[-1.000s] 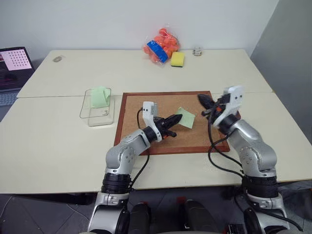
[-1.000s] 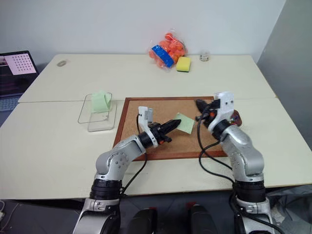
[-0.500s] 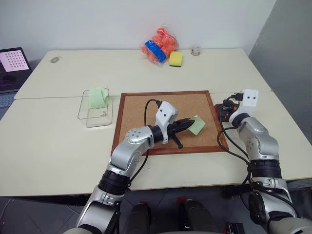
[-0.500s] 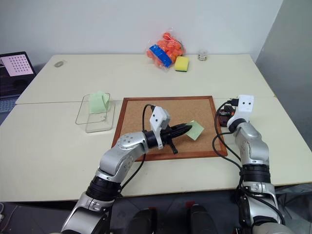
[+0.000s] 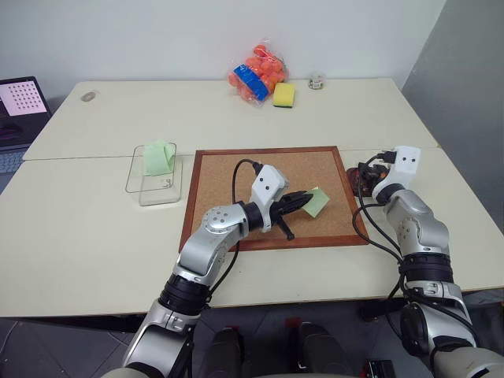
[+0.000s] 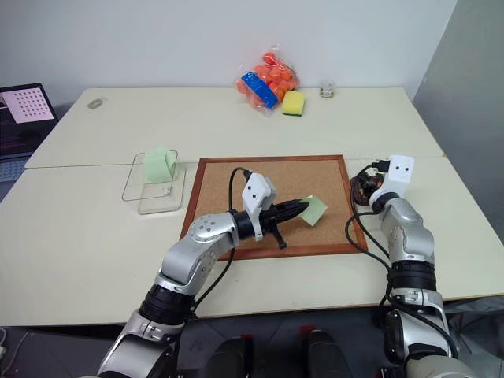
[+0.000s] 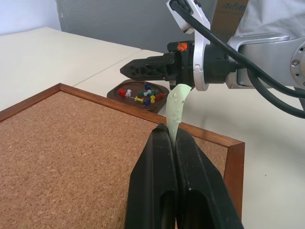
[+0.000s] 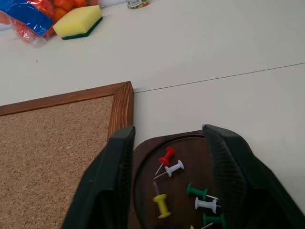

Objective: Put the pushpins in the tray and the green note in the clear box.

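Left wrist view shows the left gripper [image 7: 174,138] clamped tight on the lower edge of the green note [image 7: 176,107], held upright above the corkboard [image 7: 71,138]. Just past the corkboard's right frame, the right gripper [image 8: 167,157] stands with its fingers spread, holding nothing, over the dark brown tray [image 8: 143,186], where red, white, yellow and green pushpins [image 8: 169,167] lie loose. Across the cream surface [image 5: 79,236] to the corkboard's left sits the clear box [image 5: 155,183] with a mint-green folded sheet [image 5: 158,158] in it, and a bag of orange items [image 5: 256,69] and yellow sponge [image 5: 284,94] lie near the far edge.
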Controlling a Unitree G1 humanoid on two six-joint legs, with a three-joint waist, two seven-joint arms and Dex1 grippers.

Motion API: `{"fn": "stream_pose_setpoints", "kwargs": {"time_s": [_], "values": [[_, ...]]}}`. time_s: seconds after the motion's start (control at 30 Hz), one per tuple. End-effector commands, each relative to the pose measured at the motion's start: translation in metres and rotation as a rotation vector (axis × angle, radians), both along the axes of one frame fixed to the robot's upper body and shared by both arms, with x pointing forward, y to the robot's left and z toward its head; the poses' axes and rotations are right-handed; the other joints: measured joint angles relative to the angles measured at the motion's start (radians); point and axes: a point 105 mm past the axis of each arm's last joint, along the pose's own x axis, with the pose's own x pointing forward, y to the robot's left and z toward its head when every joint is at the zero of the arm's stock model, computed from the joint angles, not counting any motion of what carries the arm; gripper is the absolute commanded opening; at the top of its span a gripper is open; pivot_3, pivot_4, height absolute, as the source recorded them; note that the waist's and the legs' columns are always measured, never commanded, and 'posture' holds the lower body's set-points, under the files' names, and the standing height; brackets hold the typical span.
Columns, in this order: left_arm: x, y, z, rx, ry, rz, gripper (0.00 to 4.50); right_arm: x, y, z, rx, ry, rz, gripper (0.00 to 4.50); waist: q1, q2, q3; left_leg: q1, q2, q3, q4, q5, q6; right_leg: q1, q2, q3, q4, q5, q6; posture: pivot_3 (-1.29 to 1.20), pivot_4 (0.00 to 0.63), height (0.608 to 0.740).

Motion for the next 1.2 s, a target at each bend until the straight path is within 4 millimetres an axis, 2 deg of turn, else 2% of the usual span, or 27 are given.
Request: {"fn": "stream_pose_setpoints", "kwargs": {"time_s": [0.03,0.13,0.2,0.33,0.43,0.53,0.6,0.67,0.77,0.87,0.93,0.97,1.2], "values": [[0.0,-0.002,0.011,-0.023,-0.041,-0.011,0.0,0.0,-0.009,0.017,0.003,-0.062,-0.027,3.36,0.0,0.0,0.0,0.0,0.0,0.0,0.0,0.0,0.0,0.0,0.0,0.0,0.0,0.0,0.0,0.0,0.15,0.74],[0.0,-0.002,0.012,-0.024,-0.044,-0.008,0.0,-0.003,-0.006,0.02,-0.021,-0.078,0.006,4.0,0.0,0.0,0.0,0.0,0.0,0.0,0.0,0.0,0.0,0.0,0.0,0.0,0.0,0.0,0.0,0.0,0.15,0.74],[0.002,0.0,0.015,-0.037,-0.05,0.008,0.0,-0.013,0.01,0.025,-0.086,-0.108,0.131,4.48,0.0,0.0,0.0,0.0,0.0,0.0,0.0,0.0,0.0,0.0,0.0,0.0,0.0,0.0,0.0,0.0,0.15,0.74],[0.015,0.017,0.023,-0.062,-0.076,0.136,0.0,-0.049,0.062,0.034,-0.144,-0.163,0.506,4.49,-0.002,0.001,0.0,-0.001,0.0,-0.001,0.0,0.0,0.0,0.0,0.0,0.0,-0.001,-0.001,0.001,0.0,0.15,0.74],[0.03,0.044,0.03,-0.087,-0.11,0.309,0.0,-0.071,0.087,0.048,-0.155,-0.229,0.646,4.49,-0.006,0.002,0.001,0.0,0.001,0.0,0.0,0.0,0.0,0.0,0.001,0.0,-0.001,-0.001,0.001,0.0,0.15,0.74],[0.044,0.081,0.038,-0.062,-0.175,0.522,0.0,-0.083,0.106,0.061,-0.174,-0.292,0.724,4.49,-0.008,0.002,0.001,0.0,0.001,-0.001,0.0,0.0,0.0,0.0,0.001,0.0,0.0,-0.001,0.001,0.0,0.15,0.74],[0.054,0.116,0.042,-0.027,-0.221,0.726,0.0,-0.089,0.119,0.069,-0.149,-0.324,0.774,4.49,-0.006,0.002,0.001,0.0,0.001,-0.001,0.0,0.0,0.0,0.0,0.001,-0.001,0.0,-0.001,0.001,0.0,0.15,0.74],[0.06,0.166,0.05,0.013,-0.276,0.989,0.0,-0.099,0.137,0.076,-0.121,-0.348,0.852,4.49,-0.005,0.001,0.001,0.0,0.001,-0.001,0.001,0.0,0.0,0.0,0.001,-0.001,0.0,-0.001,0.002,0.0,0.15,0.74],[0.057,0.218,0.053,0.068,-0.321,1.252,0.0,-0.107,0.156,0.08,-0.09,-0.345,0.935,4.49,-0.006,0.001,0.002,0.0,0.002,-0.002,0.0,0.0,0.0,-0.001,0.001,-0.001,0.001,-0.001,0.001,0.0,0.15,0.74],[0.052,0.247,0.048,0.056,-0.292,1.4,0.0,-0.109,0.165,0.081,-0.074,-0.35,0.975,4.49,0.005,0.001,0.001,0.0,0.002,-0.003,0.0,0.0,0.0,0.0,0.001,-0.002,0.0,-0.001,0.001,0.0,0.15,0.74],[0.052,0.253,0.045,0.045,-0.271,1.429,0.38,-0.108,0.167,0.081,-0.076,-0.349,0.982,4.5,0.014,0.0,0.001,-0.001,0.001,-0.003,0.001,0.0,0.0,0.0,-0.001,-0.003,0.0,-0.001,0.001,0.0,0.15,0.74],[0.053,0.252,0.041,0.041,-0.257,1.424,0.46,-0.107,0.168,0.081,-0.078,-0.349,0.984,4.5,0.017,0.0,0.001,-0.001,0.001,-0.003,0.001,0.0,0.0,0.0,-0.003,-0.003,0.0,-0.001,0.001,0.0,0.15,0.74],[0.057,0.248,0.033,-0.003,-0.215,1.414,1.9,-0.105,0.166,0.082,-0.087,-0.354,0.979,4.5,0.025,-0.001,0.001,-0.001,-0.001,-0.003,0.001,0.0,0.0,0.0,-0.003,-0.003,0.0,0.001,-0.001,0.0,0.15,0.74]]}}
